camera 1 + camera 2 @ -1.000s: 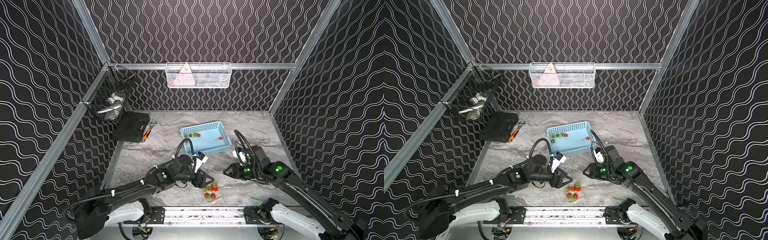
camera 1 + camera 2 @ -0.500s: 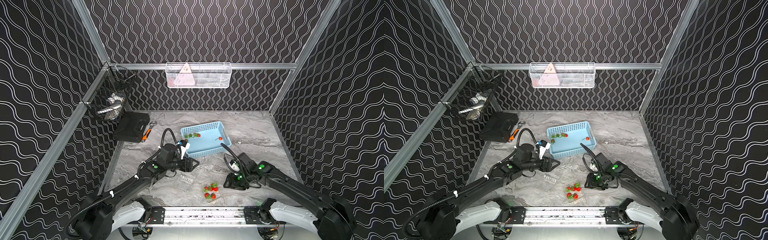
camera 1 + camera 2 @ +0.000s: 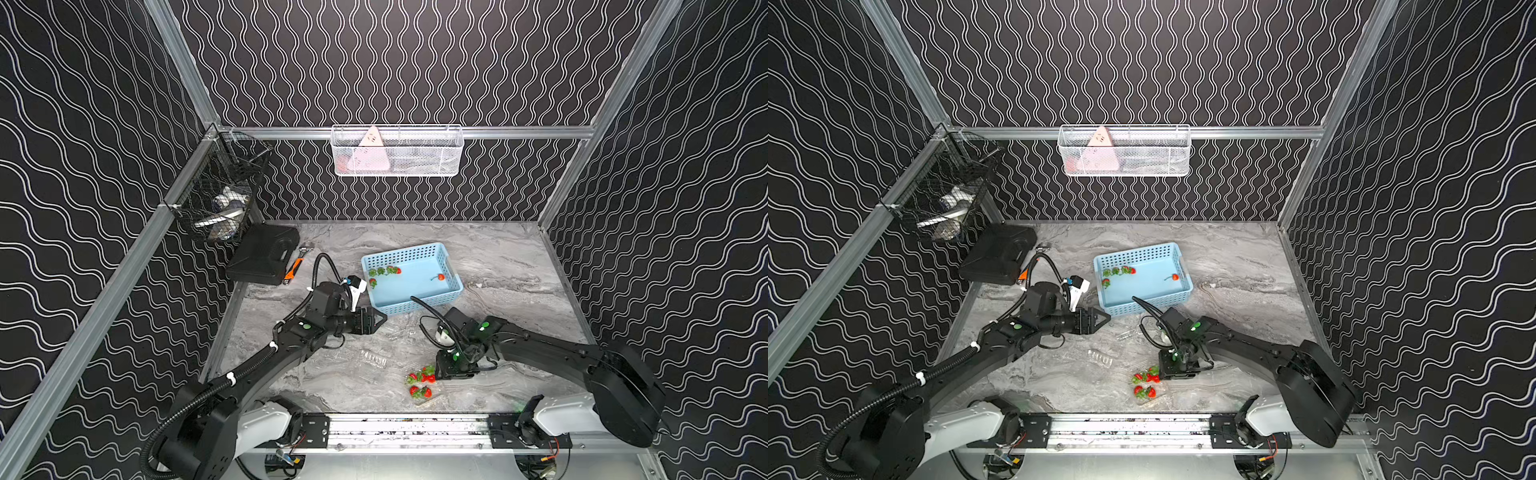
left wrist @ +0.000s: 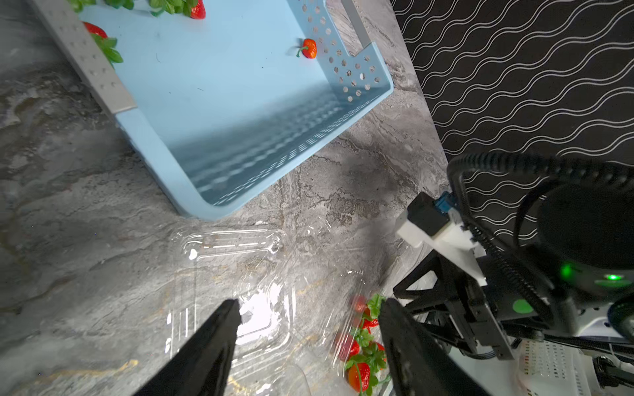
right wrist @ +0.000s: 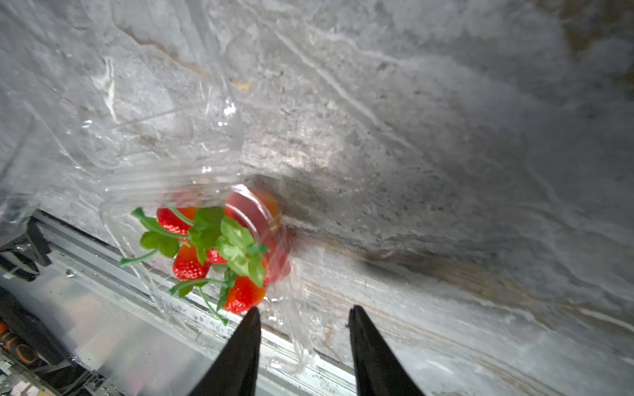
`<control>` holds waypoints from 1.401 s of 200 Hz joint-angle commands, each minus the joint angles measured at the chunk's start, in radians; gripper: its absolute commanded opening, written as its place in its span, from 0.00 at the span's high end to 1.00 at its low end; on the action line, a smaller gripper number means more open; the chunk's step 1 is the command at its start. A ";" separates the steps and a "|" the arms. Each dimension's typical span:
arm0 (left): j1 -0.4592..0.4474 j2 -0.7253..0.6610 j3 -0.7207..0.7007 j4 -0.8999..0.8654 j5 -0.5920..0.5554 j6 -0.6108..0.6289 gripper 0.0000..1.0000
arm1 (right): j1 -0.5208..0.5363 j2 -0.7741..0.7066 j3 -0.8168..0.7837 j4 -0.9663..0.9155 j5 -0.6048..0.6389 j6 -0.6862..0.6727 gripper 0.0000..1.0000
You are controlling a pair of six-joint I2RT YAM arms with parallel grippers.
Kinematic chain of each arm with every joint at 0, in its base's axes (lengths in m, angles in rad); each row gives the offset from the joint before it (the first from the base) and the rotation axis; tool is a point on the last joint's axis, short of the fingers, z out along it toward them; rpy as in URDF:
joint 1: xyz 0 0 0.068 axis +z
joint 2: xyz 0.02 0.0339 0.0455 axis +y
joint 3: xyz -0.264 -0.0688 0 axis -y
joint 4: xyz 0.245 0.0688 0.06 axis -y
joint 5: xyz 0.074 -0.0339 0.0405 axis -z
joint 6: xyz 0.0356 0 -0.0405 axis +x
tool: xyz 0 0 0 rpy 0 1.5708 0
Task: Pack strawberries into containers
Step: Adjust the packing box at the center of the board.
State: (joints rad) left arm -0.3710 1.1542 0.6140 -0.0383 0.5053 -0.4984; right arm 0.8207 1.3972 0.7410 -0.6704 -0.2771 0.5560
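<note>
The grey marbled table carries everything. The light-blue basket sits beyond the left gripper's fingertips, its near corner close by them. The left gripper hangs with its fingers released and nothing between them. Its tips point down at the empty container, a clear clamshell lying open just ahead of and below them. The right gripper is low near the table's front edge with its fingers also spread. The thin lip of the filled container runs into the gap between them, but as far as the right wrist view shows, nothing is pinched. A handful of packed strawberries lie heaped in that box, just ahead of the right fingertips. A few loose strawberries lie in the basket, well apart from both pairs of fingers and not yet packed. The main risk looks to be the filled box. It is light and flimsy, so if the right fingers close on its lip or nudge it, they could crumple the wall. They could also drag it toward the front edge and tip the berries out. The empty box is nearly invisible against the marble, so the left fingers may misjudge its rim and shove it away. The right arm stands well apart from the left fingers, but a careless reach could knock the two together.
</note>
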 commanded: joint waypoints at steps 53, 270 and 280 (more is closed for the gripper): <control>0.019 0.003 0.053 -0.024 0.024 0.010 0.30 | 0.021 0.061 0.024 0.017 0.066 -0.019 0.69; -0.004 0.115 -0.022 0.080 0.064 -0.040 0.31 | -0.164 0.022 0.220 -0.065 0.148 -0.177 0.60; -0.022 0.128 -0.024 0.081 0.049 -0.037 0.31 | -0.166 -0.010 0.210 -0.074 0.140 -0.166 0.57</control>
State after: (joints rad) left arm -0.3672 1.2606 0.5976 -0.0025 0.5602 -0.5240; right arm 0.6594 1.4441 0.9619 -0.6987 -0.1341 0.3775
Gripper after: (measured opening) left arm 0.693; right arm 0.402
